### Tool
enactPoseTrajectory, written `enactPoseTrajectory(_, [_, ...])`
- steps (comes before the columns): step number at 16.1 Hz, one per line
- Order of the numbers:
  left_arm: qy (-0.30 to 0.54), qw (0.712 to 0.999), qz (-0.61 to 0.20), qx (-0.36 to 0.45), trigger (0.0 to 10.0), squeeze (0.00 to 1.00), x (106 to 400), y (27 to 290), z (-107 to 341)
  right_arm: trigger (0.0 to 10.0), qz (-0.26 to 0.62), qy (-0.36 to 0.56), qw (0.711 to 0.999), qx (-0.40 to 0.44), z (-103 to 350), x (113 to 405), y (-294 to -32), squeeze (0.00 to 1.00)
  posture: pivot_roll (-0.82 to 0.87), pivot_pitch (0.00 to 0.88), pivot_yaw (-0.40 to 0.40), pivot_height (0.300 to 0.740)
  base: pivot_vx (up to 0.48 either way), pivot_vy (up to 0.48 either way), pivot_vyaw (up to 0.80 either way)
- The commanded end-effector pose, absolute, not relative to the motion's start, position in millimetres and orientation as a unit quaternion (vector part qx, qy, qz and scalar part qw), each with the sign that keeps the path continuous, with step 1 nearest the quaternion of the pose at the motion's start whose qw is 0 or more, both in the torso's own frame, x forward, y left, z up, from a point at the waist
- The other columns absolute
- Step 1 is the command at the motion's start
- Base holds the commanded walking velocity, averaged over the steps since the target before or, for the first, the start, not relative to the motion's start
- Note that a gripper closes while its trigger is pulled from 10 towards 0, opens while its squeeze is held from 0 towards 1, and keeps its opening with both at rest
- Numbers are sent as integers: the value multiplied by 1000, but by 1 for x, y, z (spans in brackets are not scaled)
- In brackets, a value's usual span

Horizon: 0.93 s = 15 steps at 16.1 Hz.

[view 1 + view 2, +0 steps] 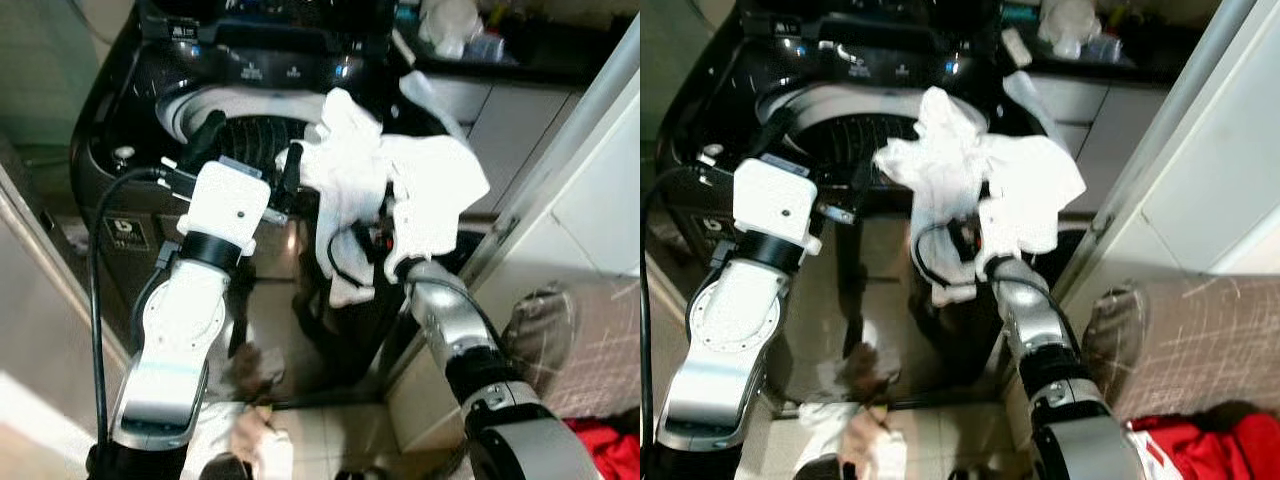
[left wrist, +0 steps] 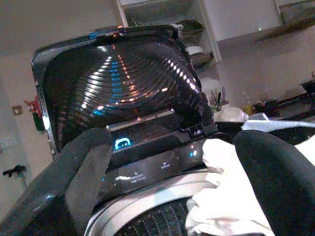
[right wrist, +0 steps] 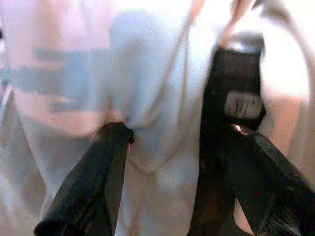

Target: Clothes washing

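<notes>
Our right gripper (image 3: 172,147) is open against the white garment (image 1: 390,180) at the drum's (image 1: 245,135) three o'clock; loading step, next carry it over and release.

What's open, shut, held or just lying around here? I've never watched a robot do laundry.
Washing machine lid: raised, open.
Drum: uncovered; contents not clear.
White garment: bunched, at the machine's rim.
Right gripper: open, against the white garment.
Left gripper: open, beside the garment, over the drum.
Red cloth: lying on the floor.
</notes>
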<state>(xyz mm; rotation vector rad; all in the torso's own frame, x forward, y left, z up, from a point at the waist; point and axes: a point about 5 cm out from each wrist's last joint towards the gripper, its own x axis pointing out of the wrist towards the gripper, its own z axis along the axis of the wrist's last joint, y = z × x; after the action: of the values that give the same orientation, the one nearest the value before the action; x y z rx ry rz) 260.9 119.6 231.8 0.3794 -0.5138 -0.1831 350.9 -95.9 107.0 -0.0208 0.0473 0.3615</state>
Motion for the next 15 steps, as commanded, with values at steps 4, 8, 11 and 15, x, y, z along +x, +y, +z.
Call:
enactPoseTrajectory(4, [-250, 945, -103, 186, 10000, 0, 257, 117, 233, 10000, 180, -51, 982, -23, 137, 352, -89, 0, 93, 118, -78, 740, 0, 0, 0])
enactPoseTrajectory(8, [-249, 945, -106, 185, 10000, 0, 257, 116, 233, 10000, 180, -86, 980, -8, 157, 354, -83, 0, 94, 116, -71, 740, 0, 0, 0])
enactPoseTrajectory(11, [-249, 944, -107, 185, 10000, 0, 258, 116, 234, 10000, 176, -165, 970, -34, 200, 366, -74, 0, 97, 116, -64, 740, 0, 0, 0])
enactPoseTrajectory(15, [-251, 944, -103, 186, 10000, 0, 258, 117, 235, 10000, 150, -264, 952, -37, 250, 371, -74, 0, 100, 114, -63, 740, 0, 0, 0])
